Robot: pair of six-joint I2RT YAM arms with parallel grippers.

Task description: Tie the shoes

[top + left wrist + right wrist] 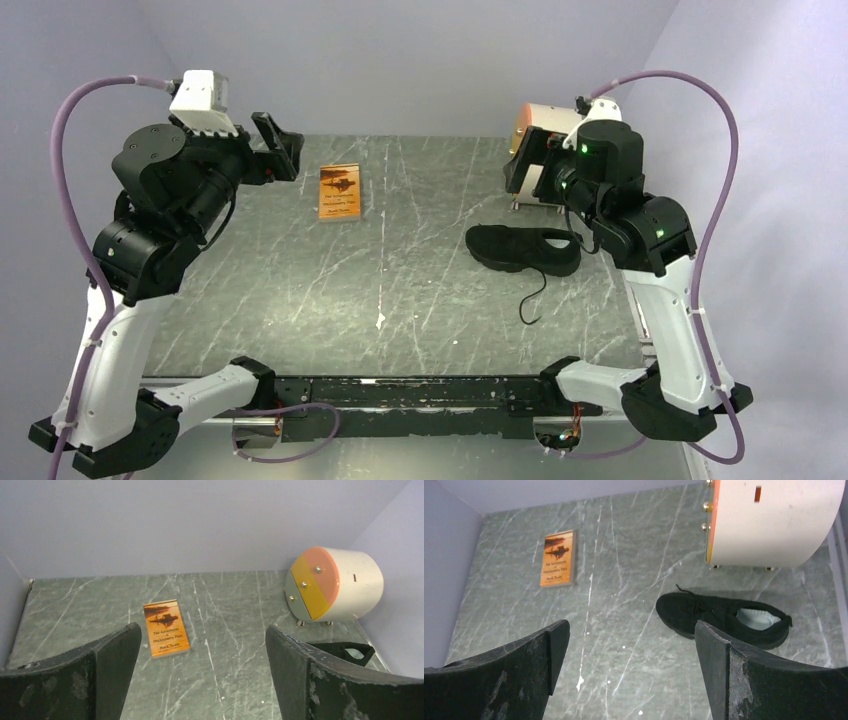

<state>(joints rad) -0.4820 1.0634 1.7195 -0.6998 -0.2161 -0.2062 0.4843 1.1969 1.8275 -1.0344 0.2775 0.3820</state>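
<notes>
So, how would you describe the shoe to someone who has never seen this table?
Look at the far right corner of the grey marbled table, where a big cream drum stands. Just in front of it lies the shoe, its toe pointing left and a pale insole showing inside. It is all black, unlike the orange book further left.

We see a robot lab. A white-and-black left robot arm [112,345] and a matching right robot arm [667,320], trailing purple cables [64,165], are bolted to a grey-green marbled table [400,290] between plain pale walls [400,60].
</notes>
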